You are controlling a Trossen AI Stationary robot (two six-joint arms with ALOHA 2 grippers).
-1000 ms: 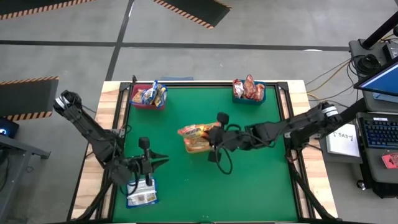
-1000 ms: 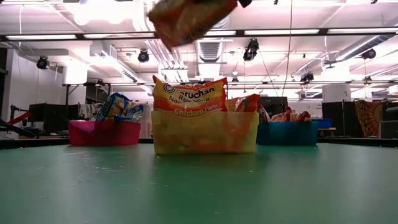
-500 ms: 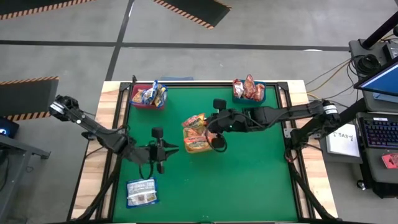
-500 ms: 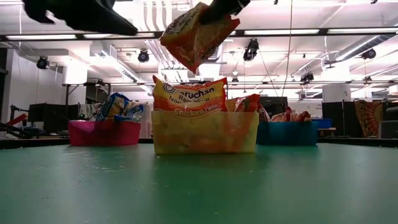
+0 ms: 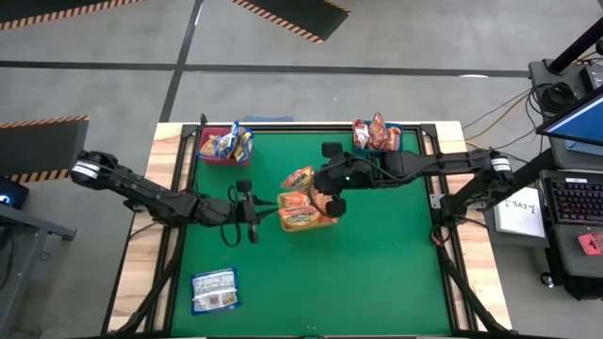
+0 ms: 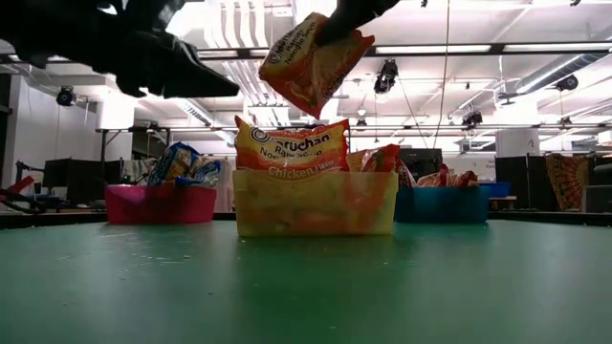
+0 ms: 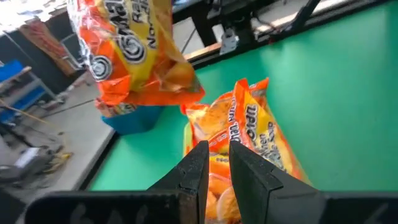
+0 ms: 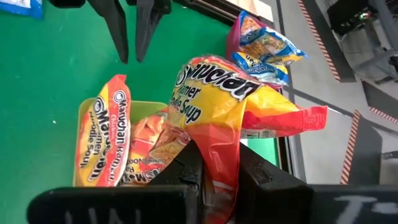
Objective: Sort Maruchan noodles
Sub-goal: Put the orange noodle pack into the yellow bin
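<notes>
I see the right gripper holding 1 orange Maruchan packet in the air, above the far edge of the green bin at the table's centre; the right wrist view shows both fingers pinched on the packet's crimped lower end; in the low view the packet hangs tilted, clear of the packets below it.

The green bin already carries orange packets, standing on edge; 1 of them rises above the rim, label facing the low camera.

The left gripper sits just beside the bin on its left side, pointing at it; from the left wrist view its fingers are nearly together with a narrow gap and nothing between them; I log it as empty and closed down. It is close to the hanging packet and to the bin's contents; the 2 grippers crowd the same spot.

Around: red bin at the far left corner holds blue-and-silver packets; blue bin at the far right holds red packets; 1 blue-and-silver packet lies flat on the green mat near the front left corner, well apart from both arms.
</notes>
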